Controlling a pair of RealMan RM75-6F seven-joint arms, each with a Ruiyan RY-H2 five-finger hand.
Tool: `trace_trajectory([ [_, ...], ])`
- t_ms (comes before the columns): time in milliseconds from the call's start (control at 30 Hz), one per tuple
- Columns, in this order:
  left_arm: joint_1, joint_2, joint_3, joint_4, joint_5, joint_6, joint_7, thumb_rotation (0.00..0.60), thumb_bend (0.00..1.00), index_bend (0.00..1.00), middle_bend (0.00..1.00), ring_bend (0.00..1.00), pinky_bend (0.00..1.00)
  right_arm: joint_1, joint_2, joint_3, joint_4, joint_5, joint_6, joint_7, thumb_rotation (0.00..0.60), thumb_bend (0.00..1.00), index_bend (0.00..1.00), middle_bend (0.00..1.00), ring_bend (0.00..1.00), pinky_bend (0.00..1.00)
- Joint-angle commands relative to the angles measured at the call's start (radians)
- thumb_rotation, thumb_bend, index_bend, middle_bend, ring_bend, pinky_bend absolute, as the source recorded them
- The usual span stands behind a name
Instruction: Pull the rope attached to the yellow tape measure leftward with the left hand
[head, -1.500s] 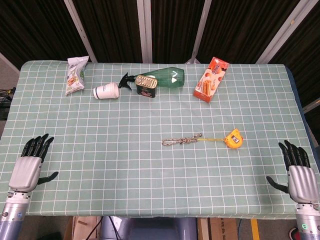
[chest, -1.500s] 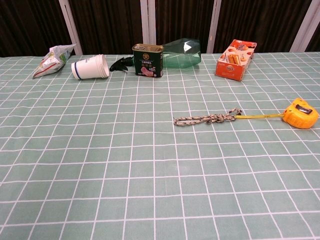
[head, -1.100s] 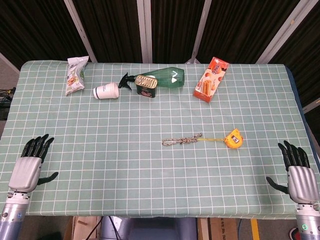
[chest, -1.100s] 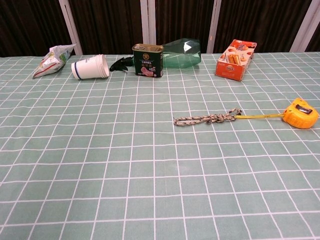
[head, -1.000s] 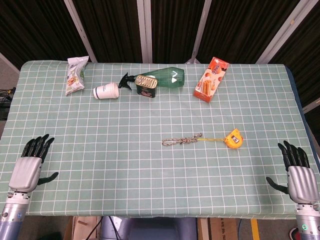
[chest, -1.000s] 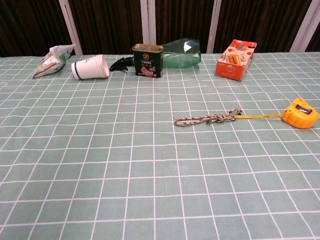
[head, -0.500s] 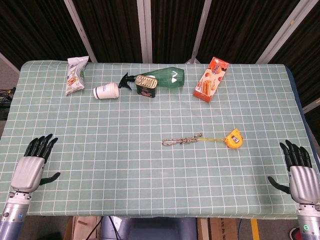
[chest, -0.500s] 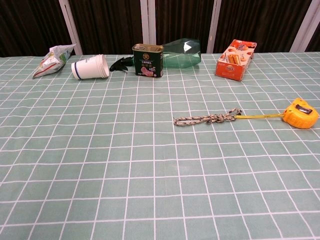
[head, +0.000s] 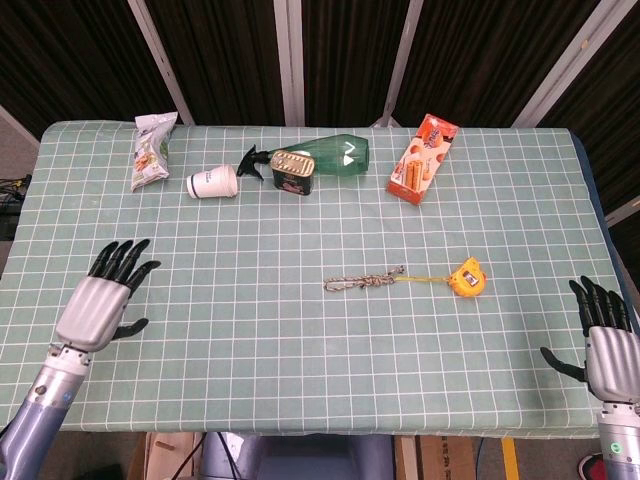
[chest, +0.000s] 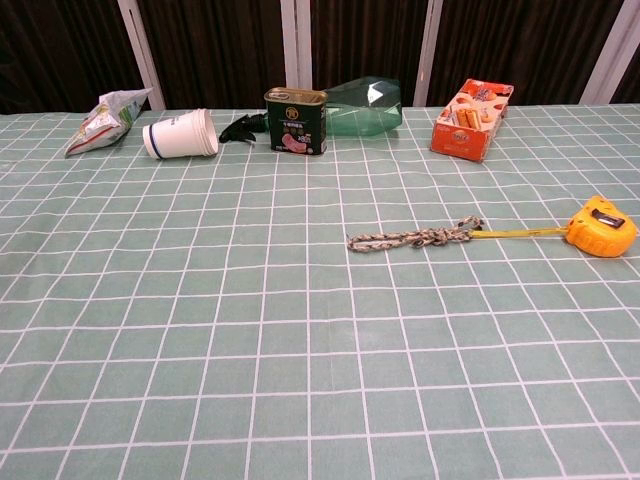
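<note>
A yellow tape measure (head: 467, 277) (chest: 600, 223) lies right of the table's middle, with a short length of tape drawn out to its left. A braided rope (head: 364, 281) (chest: 412, 237) is tied to the tape's end and stretches leftward, flat on the cloth. My left hand (head: 104, 296) hovers over the table's left part, fingers spread, holding nothing, far left of the rope. At the front right corner my right hand (head: 603, 343) is open with its fingers apart. Neither hand shows in the chest view.
Along the back stand a snack bag (head: 152, 149), a white cup on its side (head: 213, 182), a green spray bottle (head: 330, 156) lying down, a tin can (head: 293, 172) and an orange biscuit box (head: 423, 158). A green checked cloth (head: 250, 330) covers the table.
My left hand has risen and moved forward and rightward over the table. The right hand has slipped slightly lower and to the right. Rope and tape measure have not moved.
</note>
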Motion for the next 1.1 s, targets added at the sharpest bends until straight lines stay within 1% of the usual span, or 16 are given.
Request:
trace_trajectory([
  [33, -0.113, -0.027, -0.076, -0.015, -0.103, -0.116, 0.084, 0.600, 0.13, 0.30, 0.00, 0.00, 0.00, 0.001, 0.003, 0.002, -0.002, 0.005, -0.004, 0.007, 0.600, 0.18, 0.00, 0.00, 0.00, 0.00],
  [200, -0.233, -0.107, -0.135, 0.009, -0.230, -0.218, 0.168, 0.600, 0.16, 0.35, 0.00, 0.00, 0.00, 0.002, 0.008, 0.003, -0.007, 0.014, -0.016, 0.022, 0.600, 0.18, 0.00, 0.00, 0.00, 0.00],
  [433, -0.392, -0.238, -0.177, 0.085, -0.394, -0.303, 0.298, 0.600, 0.22, 0.41, 0.00, 0.00, 0.00, 0.004, 0.012, 0.006, -0.014, 0.023, -0.025, 0.035, 0.600, 0.18, 0.00, 0.00, 0.00, 0.00],
  [667, -0.513, -0.347, -0.180, 0.170, -0.509, -0.331, 0.404, 0.600, 0.32, 0.45, 0.00, 0.00, 0.00, 0.005, 0.017, 0.007, -0.021, 0.033, -0.034, 0.047, 0.600, 0.18, 0.00, 0.00, 0.00, 0.00],
  [800, -0.574, -0.412, -0.180, 0.223, -0.575, -0.334, 0.443, 0.600, 0.37, 0.46, 0.00, 0.00, 0.00, 0.007, 0.020, 0.010, -0.026, 0.043, -0.043, 0.056, 0.600, 0.18, 0.00, 0.00, 0.00, 0.00],
  [900, -0.613, -0.454, -0.177, 0.262, -0.615, -0.338, 0.464, 0.600, 0.39, 0.47, 0.00, 0.00, 0.00, 0.008, 0.023, 0.010, -0.029, 0.049, -0.051, 0.061, 0.600, 0.18, 0.00, 0.00, 0.00, 0.00],
  [1100, -0.677, -0.534, -0.160, 0.342, -0.676, -0.346, 0.495, 0.600, 0.39, 0.48, 0.00, 0.00, 0.00, 0.010, 0.026, 0.014, -0.033, 0.064, -0.064, 0.073, 0.600, 0.18, 0.00, 0.00, 0.00, 0.00],
])
